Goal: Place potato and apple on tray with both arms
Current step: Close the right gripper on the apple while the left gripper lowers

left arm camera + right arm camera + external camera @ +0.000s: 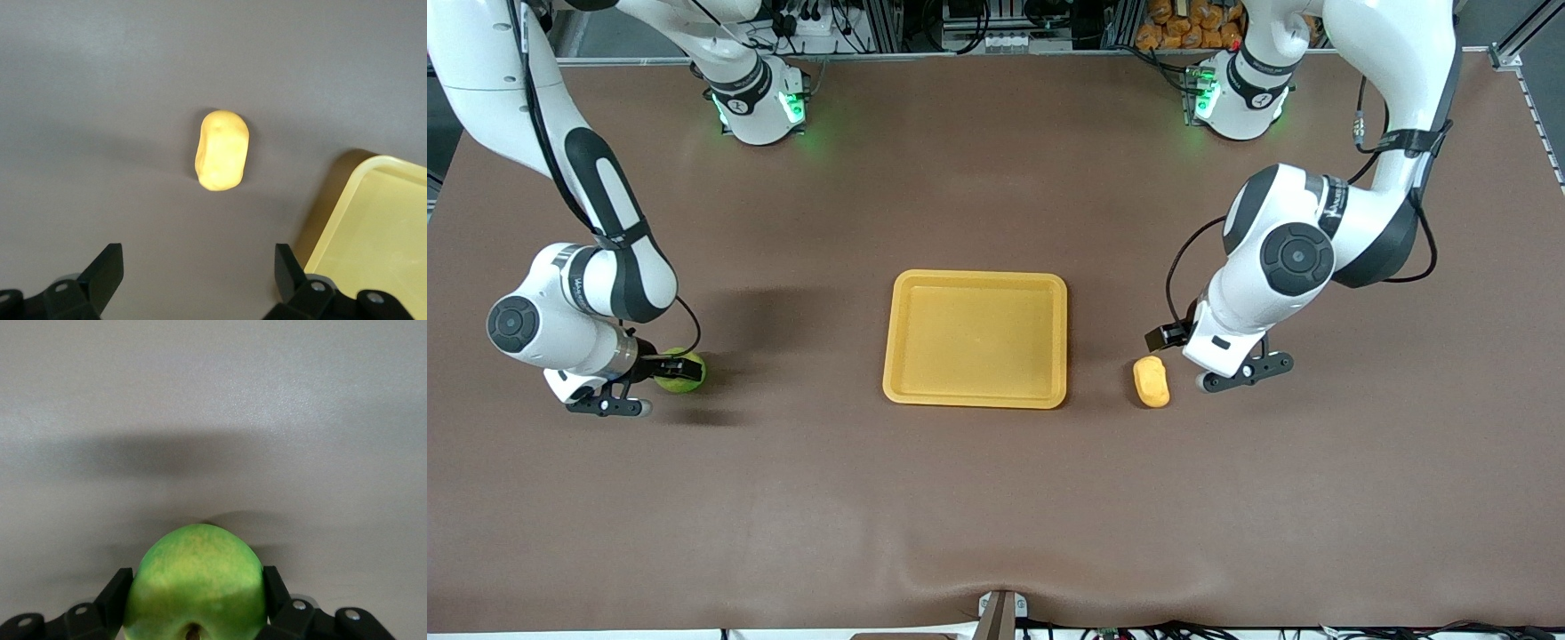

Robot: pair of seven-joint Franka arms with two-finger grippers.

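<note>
Yellow-orange and oblong, the potato (1152, 381) lay on the brown table (996, 498) just beside the tray (975, 398), toward the left arm's end, with a strip of bare table between the two. At the right arm's end, well apart from the tray, the green apple (680, 372) sat on the table surface with the right gripper (665, 366) down around it; the right wrist view showed the black fingers (117, 595) pressed against both flanks of the fruit (195, 585), stem dimple facing the camera. The tray itself, flat and low-rimmed, held nothing and stood in the middle of the table between the two items. The left gripper (1172, 338) hung high beside the potato, its fingers (103, 270) spread wide with the potato (222, 150) clear of them and a corner of the tray (347, 200) at the edge of the left wrist view. Both arms reached down from their green-lit bases with elbows bent outward, wrists turned toward the tray, and nothing stood between either item and the tray
</note>
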